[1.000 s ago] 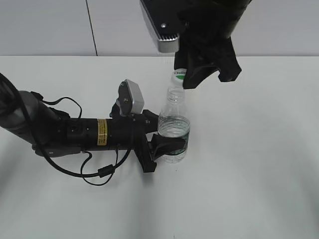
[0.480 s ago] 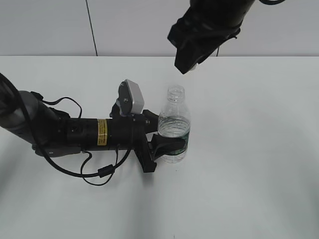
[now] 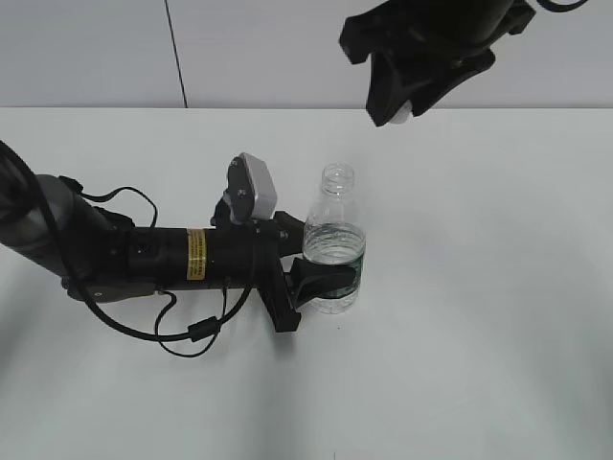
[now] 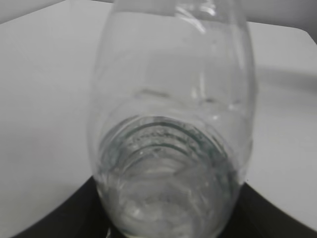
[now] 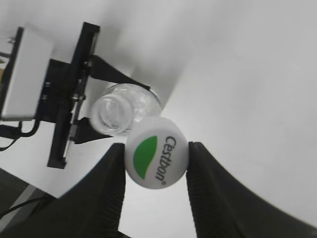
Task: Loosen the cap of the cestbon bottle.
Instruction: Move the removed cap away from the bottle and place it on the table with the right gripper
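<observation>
The Cestbon cap (image 5: 156, 159) is already off, pinched between the right gripper (image 5: 155, 166) fingers high above the counter's (image 3: 498, 287) far edge. The open bottle (image 3: 333, 244) stands mid-counter, clamped by the left gripper (image 3: 308, 273). Best to keep that clamp steady and the cap level.

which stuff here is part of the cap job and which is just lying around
Part of the job:
- cap, held off the bottle in the right hand
- cestbon bottle, neck open, gripped low by the left hand

Just lying around:
- nothing loose on the white table
</observation>
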